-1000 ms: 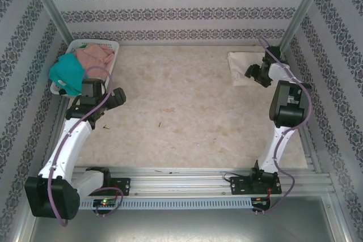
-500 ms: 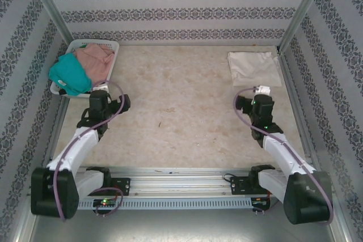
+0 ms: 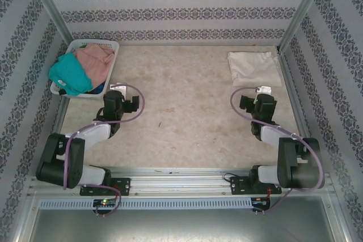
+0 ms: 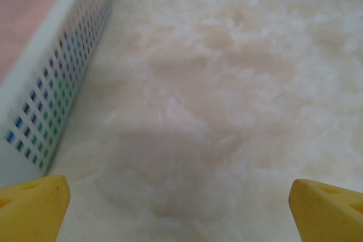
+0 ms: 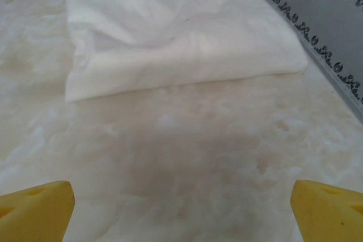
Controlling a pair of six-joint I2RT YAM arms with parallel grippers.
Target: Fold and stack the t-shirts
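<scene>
Top cam gives you the layout. The white lattice basket (image 3: 96,42) sits at the table's (image 3: 181,111) 10 o'clock corner. The teal t-shirt (image 3: 69,75) spills over its near-left rim, w/ the pink t-shirt (image 3: 96,59) heaped at the teal one's 2 o'clock. The cream t-shirt (image 3: 254,67) lies at 2 o'clock by the right wall, apart from both arms.

The wrist cams add what the top cam can't. The left gripper (image 4: 180,211) has its yellow tips in opp. lower corners, spread wide w/ nothing between. At its 10 o'clock the basket wall shows blue-green through the holes, and pink cloth sits above the rim. The right gripper (image 5: 181,211) is spread just as wide and empty, w/ the cream shirt at its 12 o'clock, not touching.

The table is pale marbled beige w/ faint stains. The walls (image 3: 170,12) carry banded floral paper, w/ metal posts at the back corners.

The cream shirt is folded to a rough rectangle, its thick fold edge facing the right gripper and soft creases across the top.
</scene>
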